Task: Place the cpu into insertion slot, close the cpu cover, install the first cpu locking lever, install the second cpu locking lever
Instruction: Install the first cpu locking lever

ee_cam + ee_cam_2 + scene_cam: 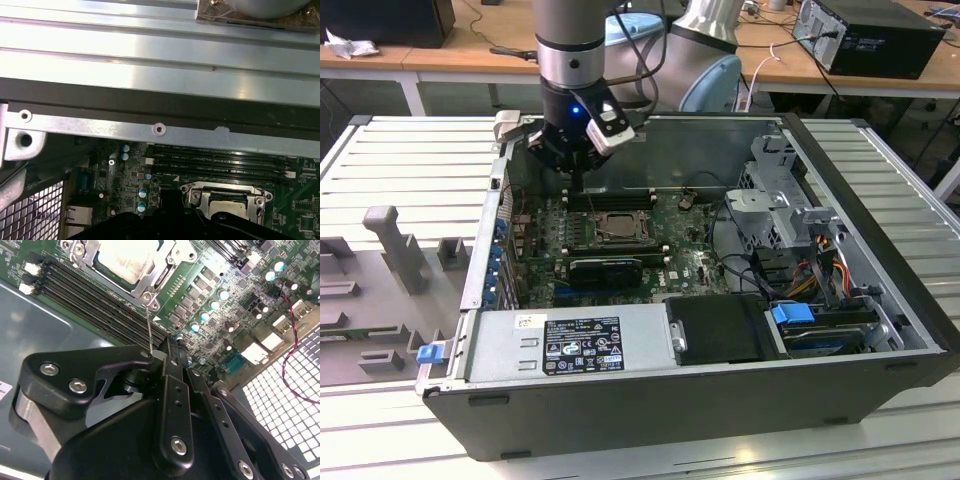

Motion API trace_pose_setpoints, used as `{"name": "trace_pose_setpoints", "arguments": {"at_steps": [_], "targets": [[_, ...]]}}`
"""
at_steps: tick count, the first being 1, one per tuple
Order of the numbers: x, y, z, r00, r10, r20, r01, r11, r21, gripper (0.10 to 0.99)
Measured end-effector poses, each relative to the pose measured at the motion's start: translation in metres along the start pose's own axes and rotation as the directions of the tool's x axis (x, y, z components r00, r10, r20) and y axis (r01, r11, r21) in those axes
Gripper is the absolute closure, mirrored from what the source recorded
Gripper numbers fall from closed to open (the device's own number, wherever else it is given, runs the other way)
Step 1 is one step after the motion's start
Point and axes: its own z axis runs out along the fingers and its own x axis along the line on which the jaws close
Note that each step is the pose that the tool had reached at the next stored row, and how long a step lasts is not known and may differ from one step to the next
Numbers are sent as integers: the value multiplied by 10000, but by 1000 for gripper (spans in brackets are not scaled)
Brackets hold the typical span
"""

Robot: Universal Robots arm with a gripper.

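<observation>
Your pincer (167,347) is closed beside a thin lever (149,327), at the frame's middle, below the cpu (127,260) under its cpu cover (150,282).

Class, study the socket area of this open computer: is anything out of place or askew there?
One thing: a thin locking lever stands up from the socket's corner toward the gripper instead of lying latched. The cpu sits flat under the cpu cover; nothing looks damaged.

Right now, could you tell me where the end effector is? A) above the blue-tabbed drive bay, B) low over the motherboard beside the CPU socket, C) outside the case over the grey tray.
B: in the exterior view the end effector hangs just behind the insertion slot, inside the case.
</observation>
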Motion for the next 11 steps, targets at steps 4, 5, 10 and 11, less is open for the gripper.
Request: {"name": "trace_pose_setpoints", "arguments": {"at_steps": [4, 5, 10, 11], "targets": [[-21, -2, 1, 10000, -1, -1, 1, 10000, 0, 980], [-27, -2, 1, 10000, -1, -1, 1, 10000, 0, 980], [-51, -4, 4, 10000, -1, 0, 1, 10000, 0, 980], [-57, -5, 4, 10000, 0, 0, 0, 10000, 0, 980]]}}
